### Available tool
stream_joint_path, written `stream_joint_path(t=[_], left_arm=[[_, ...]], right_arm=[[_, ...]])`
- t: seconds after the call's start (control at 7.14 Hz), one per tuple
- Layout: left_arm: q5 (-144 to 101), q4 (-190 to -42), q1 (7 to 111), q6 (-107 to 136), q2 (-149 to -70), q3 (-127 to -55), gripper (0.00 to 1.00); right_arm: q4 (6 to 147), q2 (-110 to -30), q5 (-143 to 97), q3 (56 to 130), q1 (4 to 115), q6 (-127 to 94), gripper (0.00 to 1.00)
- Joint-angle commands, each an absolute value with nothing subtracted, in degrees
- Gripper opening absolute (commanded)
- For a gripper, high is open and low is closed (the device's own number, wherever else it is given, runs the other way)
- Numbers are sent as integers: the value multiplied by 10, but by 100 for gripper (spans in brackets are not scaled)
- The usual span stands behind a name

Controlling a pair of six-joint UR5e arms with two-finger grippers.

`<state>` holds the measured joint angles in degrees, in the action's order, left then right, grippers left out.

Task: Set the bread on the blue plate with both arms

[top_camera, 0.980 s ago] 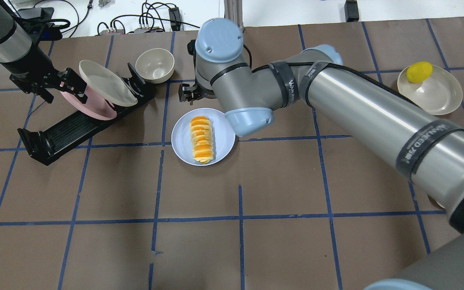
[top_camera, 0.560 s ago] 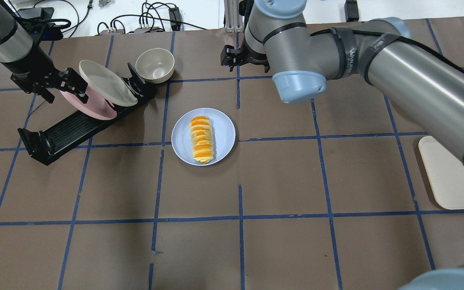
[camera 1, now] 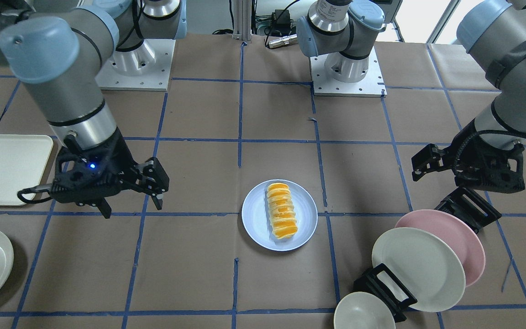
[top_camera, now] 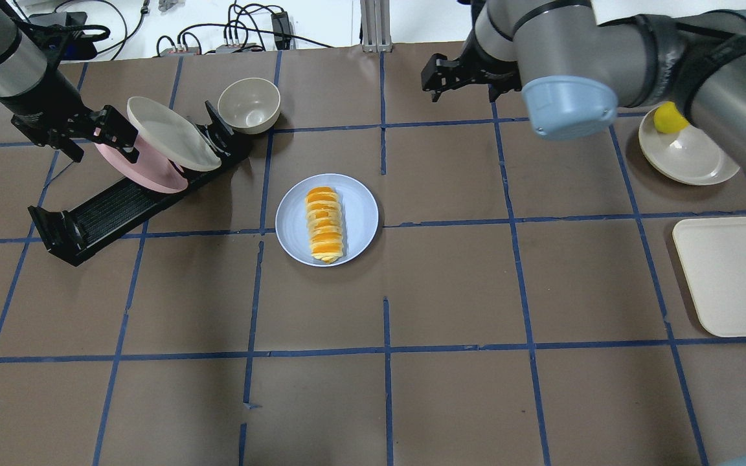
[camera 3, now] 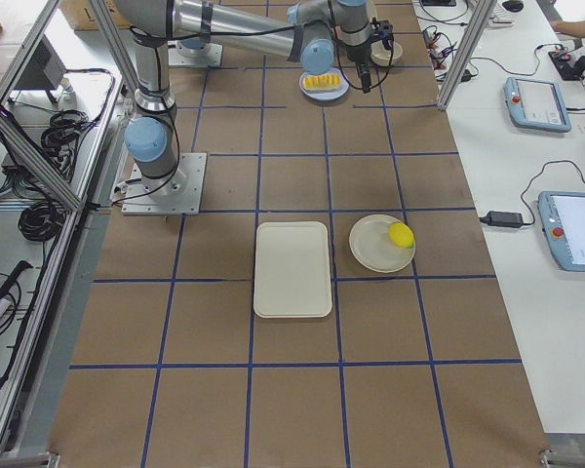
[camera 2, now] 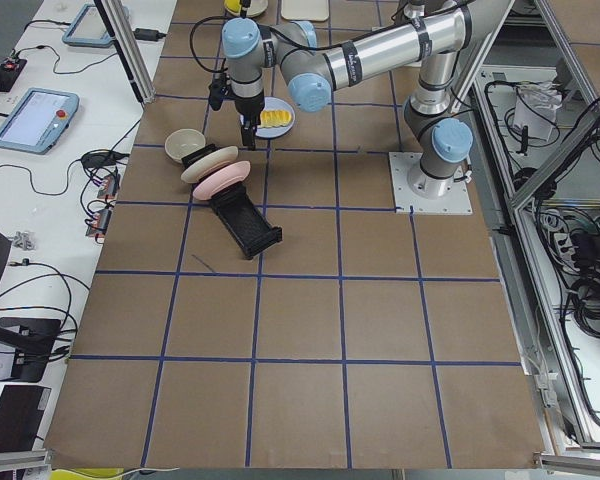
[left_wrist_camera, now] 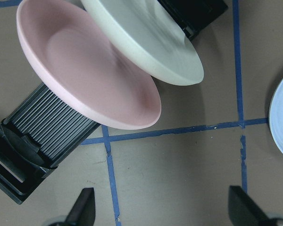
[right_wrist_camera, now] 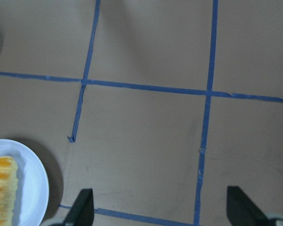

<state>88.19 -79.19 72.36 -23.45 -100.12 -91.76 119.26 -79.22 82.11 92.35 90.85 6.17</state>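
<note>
Golden bread [top_camera: 325, 224] lies on the blue plate [top_camera: 361, 213]. I read both released: left gripper [top_camera: 118, 134] at ten o'clock, right gripper [top_camera: 431, 81] at one.

Showing silver-grey tube links on right arm [top_camera: 735, 77] & left arm [camera 1: 509, 105], w/ pale blue joint caps [top_camera: 567, 107]. Wearing black straps [top_camera: 655, 39], trailing black cable [camera 1: 32, 194]. Glowing blue LED [camera 1: 92, 165] on black right gripper [camera 1: 131, 204]. Sitting on white sq. base plates [camera 1: 162, 68] w/ screws.

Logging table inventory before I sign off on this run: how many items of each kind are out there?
Plates: 4 (blue plate, pink plate, racked cream plate, right-side cream plate)
Bowl: 1
Tray: 1
Dish rack: 1
Bread: 1
Yellow fruit: 1
Total: 9
</note>
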Motion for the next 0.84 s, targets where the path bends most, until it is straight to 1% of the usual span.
stream_joint_path(t=[0.0,0.14,0.28,0.56,0.7], left_arm=[[882,-792,724,-236,-998,-917,100],[882,-792,724,-235,-1001,-918,100],[882,-791,724,-235,-1001,-918,100],[882,-792,726,-232,-1004,-918,100],[882,-792,728,-230,-997,-918,100]], right_arm=[[992,-904,822,951,881,92,100],[931,-934,822,953,881,91,100],[899,-958,820,966,882,91,99],[910,-1032,820,1059,883,89,100],[932,-1058,821,1081,884,88,100]])
